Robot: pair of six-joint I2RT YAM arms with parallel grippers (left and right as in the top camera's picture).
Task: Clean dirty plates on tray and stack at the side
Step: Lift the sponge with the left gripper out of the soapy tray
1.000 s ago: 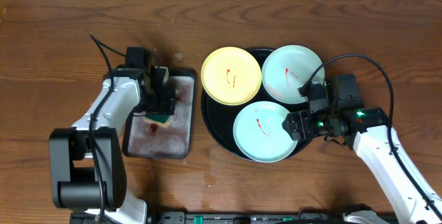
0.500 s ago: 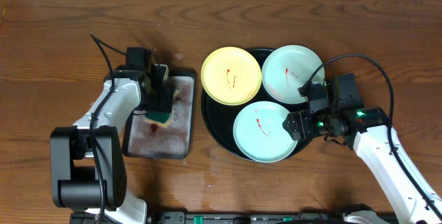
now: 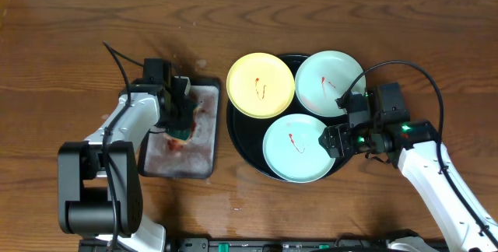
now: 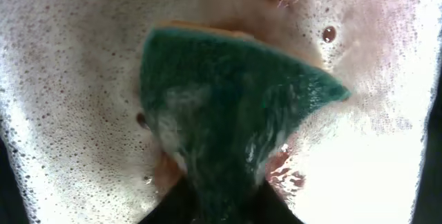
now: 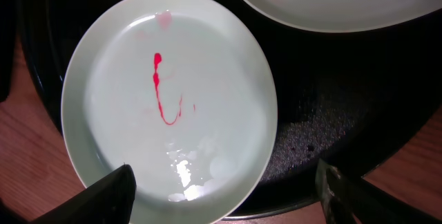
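Note:
A pale yellow plate [image 3: 261, 85] and two mint plates [image 3: 329, 82] [image 3: 299, 148] lie on the round black tray [image 3: 236, 134], each with a red smear. My right gripper [image 3: 333, 139] hangs open over the right edge of the nearer mint plate [image 5: 169, 106], one fingertip on each side of that edge [image 5: 224, 193]. My left gripper [image 3: 180, 120] is down in the grey rectangular tray [image 3: 204, 155], shut on a green sponge [image 4: 228, 120] that is squeezed between its dark fingers [image 4: 169, 207]. White foam surrounds the sponge.
The grey tray holds foamy, pink-tinged water [image 4: 69, 79]. Bare wooden table [image 3: 78, 34] lies behind and left of both trays. In the right wrist view, the nearer mint plate [image 5: 331, 3] and the black tray's floor [image 5: 324, 127] lie just beyond my fingers.
My left gripper has closed on the sponge in the foamy tray and pinched it narrow. The right arm and the three plates have not moved.

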